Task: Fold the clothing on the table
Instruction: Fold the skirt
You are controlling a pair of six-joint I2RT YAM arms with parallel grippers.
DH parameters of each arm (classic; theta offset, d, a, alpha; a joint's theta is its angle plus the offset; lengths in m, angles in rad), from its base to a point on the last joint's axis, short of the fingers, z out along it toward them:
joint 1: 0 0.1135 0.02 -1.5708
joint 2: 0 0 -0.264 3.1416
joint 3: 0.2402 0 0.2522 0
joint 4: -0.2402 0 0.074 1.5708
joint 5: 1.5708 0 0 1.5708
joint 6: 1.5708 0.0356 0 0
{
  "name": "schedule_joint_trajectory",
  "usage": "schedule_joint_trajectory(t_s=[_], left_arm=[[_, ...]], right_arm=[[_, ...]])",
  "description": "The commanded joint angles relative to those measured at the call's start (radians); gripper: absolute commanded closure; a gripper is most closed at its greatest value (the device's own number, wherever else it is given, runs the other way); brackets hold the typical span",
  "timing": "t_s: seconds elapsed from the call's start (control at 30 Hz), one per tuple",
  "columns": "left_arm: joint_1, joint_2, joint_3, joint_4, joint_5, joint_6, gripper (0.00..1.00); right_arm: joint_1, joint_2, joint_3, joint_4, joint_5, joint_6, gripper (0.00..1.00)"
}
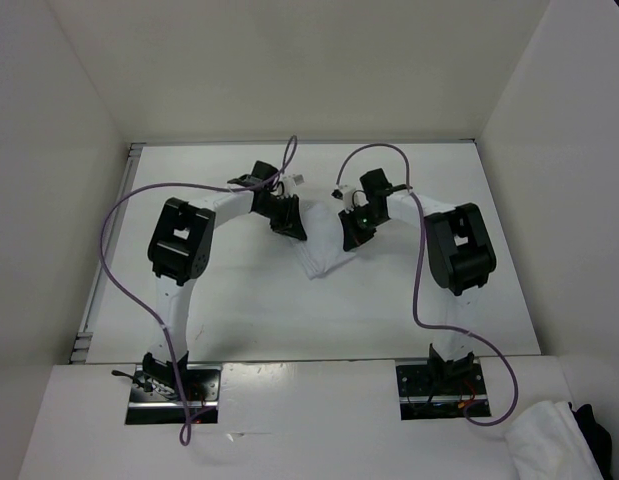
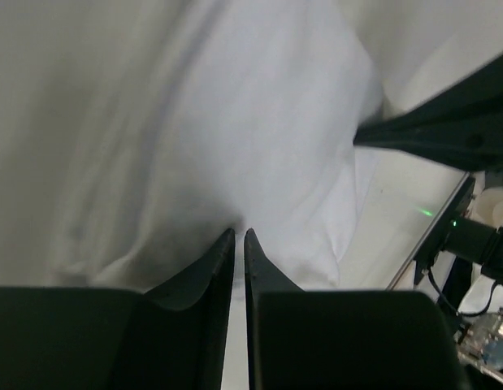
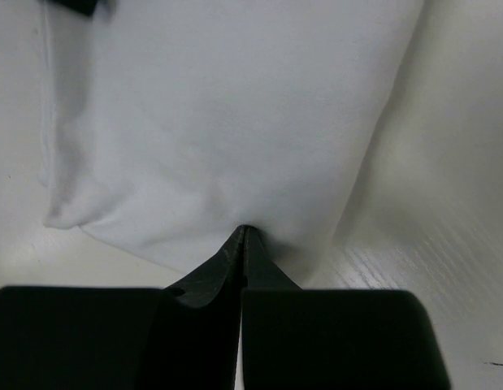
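Sides of clothing partly hidden behind left pincer (image 1: 293, 234) and right pincer (image 1: 350, 244), dark garment (image 1: 593, 428) cut by frame edge

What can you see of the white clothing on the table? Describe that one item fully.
The clothing is a small, plain white garment of thin, soft fabric, gently wrinkled. It rests on the table between the two arms, narrowing towards the near side. The left gripper and right gripper each pinch its edge with their fingertips closed on the fabric.

Table (image 1: 239, 300): matte white. Clothing (image 1: 324, 262) lies rumpled near centre. Cloth heap (image 1: 549, 440) at 5 o'clock on near ledge (image 1: 319, 430).
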Motion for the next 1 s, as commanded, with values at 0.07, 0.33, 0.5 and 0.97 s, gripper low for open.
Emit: schedule_joint_trajectory(t_s=[0.07, 0.33, 0.5, 0.97], left_arm=[[0.078, 0.070, 0.145, -0.021, -0.033, -0.016, 0.84], [0.078, 0.111, 0.300, -0.052, -0.033, -0.036, 0.82], [0.078, -0.034, 0.196, -0.008, -0.042, -0.080, 0.82], [-0.157, -0.329, -0.120, -0.113, -0.544, -0.080, 1.00]], right_arm=[[0.024, -0.062, -0.070, 0.009, 0.015, 0.077, 1.00], [0.035, -0.234, -0.009, -0.014, -0.083, 0.056, 0.78], [0.035, -0.234, 0.022, -0.013, -0.060, 0.074, 0.77], [0.008, -0.263, 0.120, -0.033, 0.138, 0.030, 0.82]])
